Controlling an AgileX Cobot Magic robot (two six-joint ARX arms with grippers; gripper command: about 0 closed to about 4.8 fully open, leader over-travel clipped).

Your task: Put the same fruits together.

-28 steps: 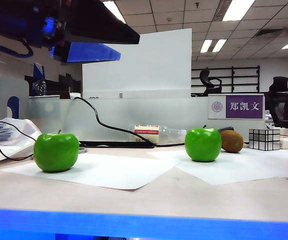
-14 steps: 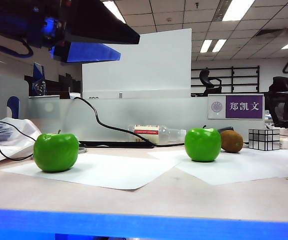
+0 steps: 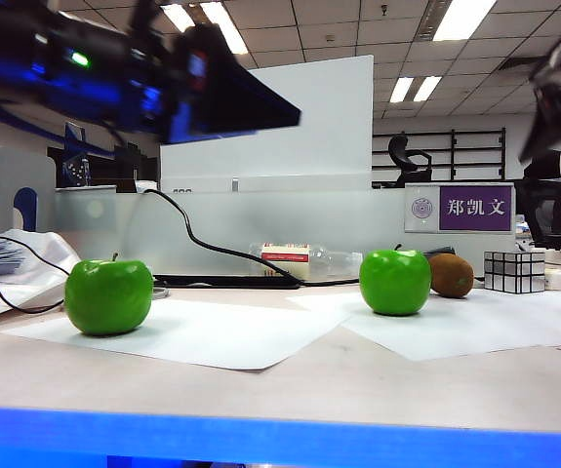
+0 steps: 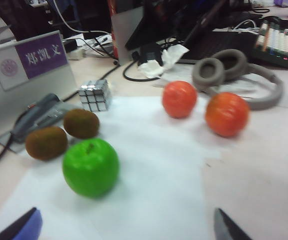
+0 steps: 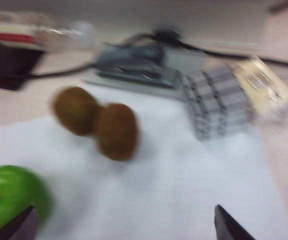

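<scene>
Left gripper [image 4: 126, 227]: jaws spread wide, empty, only the two fingertips show at the frame edge. It hangs over the white paper [image 4: 154, 165], near the right-hand apple [image 4: 91, 167]. In the exterior view the left arm is a blurred dark shape high above the table.

Right gripper [image 5: 123, 225]: jaws also spread, empty, above the same paper; view badly blurred. Ahead of it two kiwis [image 5: 96, 122] lie touching each other, apple at the frame edge beside one fingertip.

Fruits: kiwis side by side just behind the right-hand apple, between it and the mirror cube [image 4: 95, 95]. Two orange-red fruits [image 4: 179, 99] [image 4: 227, 114] sit near each other at the paper's far side, next to headphones [image 4: 234, 75]. The other apple [image 3: 109, 295] stands alone on another paper sheet, well apart on the exterior view's left.
</scene>
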